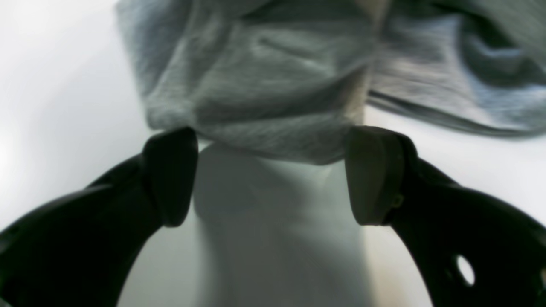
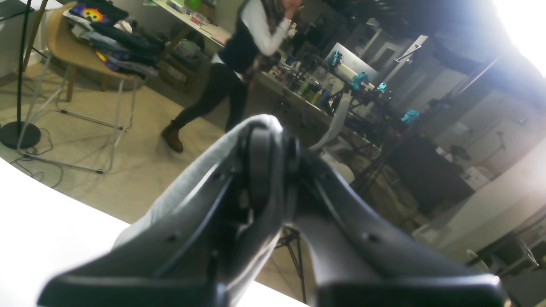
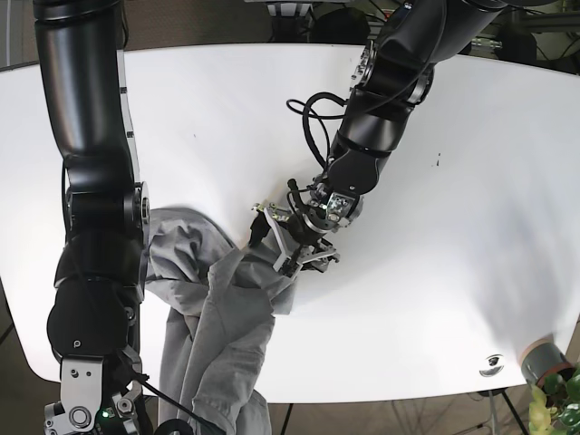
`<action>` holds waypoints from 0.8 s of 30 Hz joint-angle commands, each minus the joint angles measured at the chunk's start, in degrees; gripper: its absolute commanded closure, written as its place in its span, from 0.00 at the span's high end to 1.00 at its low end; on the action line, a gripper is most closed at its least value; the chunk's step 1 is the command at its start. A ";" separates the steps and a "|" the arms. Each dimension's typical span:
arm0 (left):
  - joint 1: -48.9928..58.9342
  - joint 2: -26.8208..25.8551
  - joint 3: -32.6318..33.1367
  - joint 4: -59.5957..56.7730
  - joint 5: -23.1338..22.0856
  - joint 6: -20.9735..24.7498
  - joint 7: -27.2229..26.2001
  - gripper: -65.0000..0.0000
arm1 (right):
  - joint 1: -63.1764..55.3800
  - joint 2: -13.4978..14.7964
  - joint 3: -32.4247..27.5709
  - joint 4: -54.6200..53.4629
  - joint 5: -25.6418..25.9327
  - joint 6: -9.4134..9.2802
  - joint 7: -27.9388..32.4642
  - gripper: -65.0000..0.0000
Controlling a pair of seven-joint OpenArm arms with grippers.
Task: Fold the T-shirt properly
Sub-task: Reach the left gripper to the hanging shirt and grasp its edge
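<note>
The grey T-shirt (image 3: 217,317) lies crumpled at the front left of the white table (image 3: 453,272) and rises to my raised right gripper. My left gripper (image 3: 283,246) is open right at the shirt's upper right edge. In the left wrist view the gripper (image 1: 273,175) is open and a blurred fold of the shirt (image 1: 256,85) reaches just between the fingertips (image 1: 170,175). My right gripper (image 2: 271,140) is shut on a strip of the grey shirt (image 2: 192,187) draped over one finger. It is held up and points out into the room.
A grey round object (image 3: 542,361) and a plant (image 3: 564,410) sit past the table's front right corner. A small dark mark (image 3: 439,161) is on the table at right. Beyond the table a person (image 2: 239,42) stands near a chair (image 2: 81,55) piled with clothes.
</note>
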 commanded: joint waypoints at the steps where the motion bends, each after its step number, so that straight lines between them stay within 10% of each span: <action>1: -1.50 0.49 0.89 -0.95 -0.50 -0.23 0.13 0.78 | 1.99 0.04 0.23 0.92 -0.15 -0.61 1.81 0.05; 13: -1.68 0.49 1.15 -2.27 -0.50 -0.15 -0.05 0.74 | 1.64 0.04 0.32 1.01 -0.15 -0.61 1.81 0.05; 24: -1.68 0.49 1.15 -1.92 -0.50 -0.15 -0.05 0.06 | 0.23 0.04 2.16 3.20 -0.15 -0.61 1.73 0.05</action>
